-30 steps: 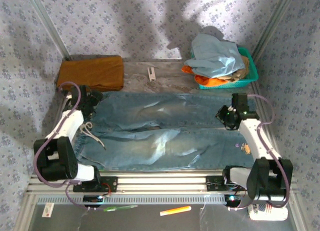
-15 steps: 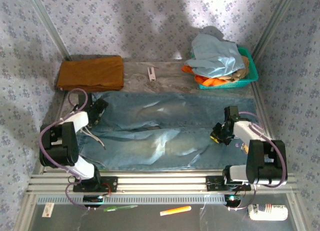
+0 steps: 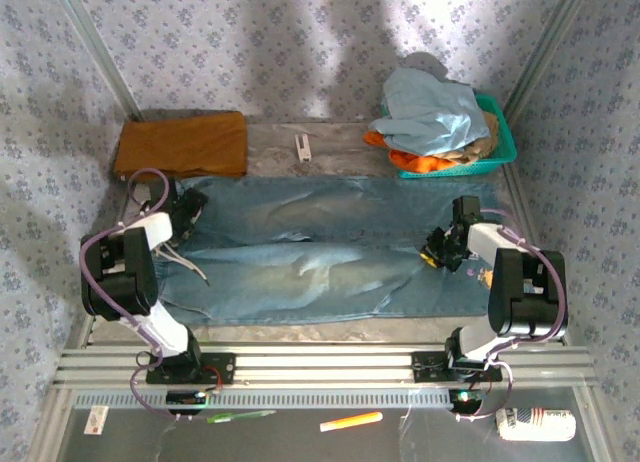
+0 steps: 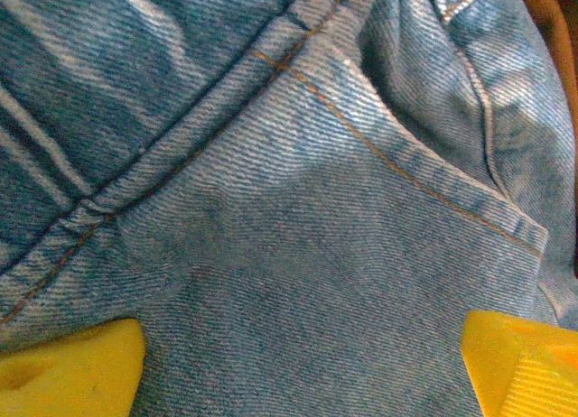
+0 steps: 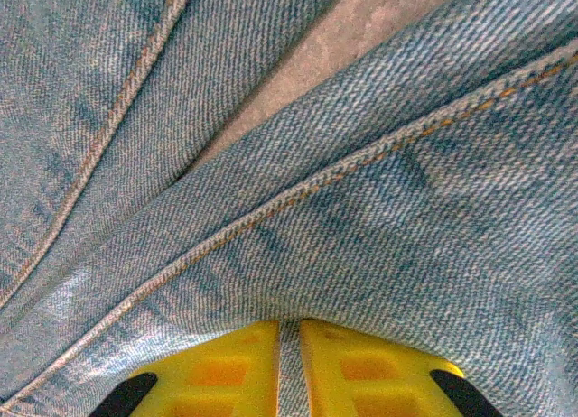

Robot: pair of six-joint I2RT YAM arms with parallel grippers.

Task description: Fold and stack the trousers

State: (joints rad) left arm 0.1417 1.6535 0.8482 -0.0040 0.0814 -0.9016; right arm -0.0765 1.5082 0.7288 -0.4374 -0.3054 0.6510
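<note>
One pair of trousers is seen: faded light blue denim with orange-brown stitching, spread flat and lengthwise on the desk between the two pincers. The gathered waistband and white drawstring lie at the left pincer, and the leg ends lie just beyond the right pincer.

Two arms are counted, both bent sharply at the elbow with the pincers pointed down at the cloth. The left pincer is held wide, its yellow fingertips spread over a pocket seam. The right pincer is nearly closed, its fingertips slightly parted over the denim at the inner leg edge.

Beyond the left pincer one mustard-brown folded cloth lies; beyond the right, one teal basket of garments.
</note>
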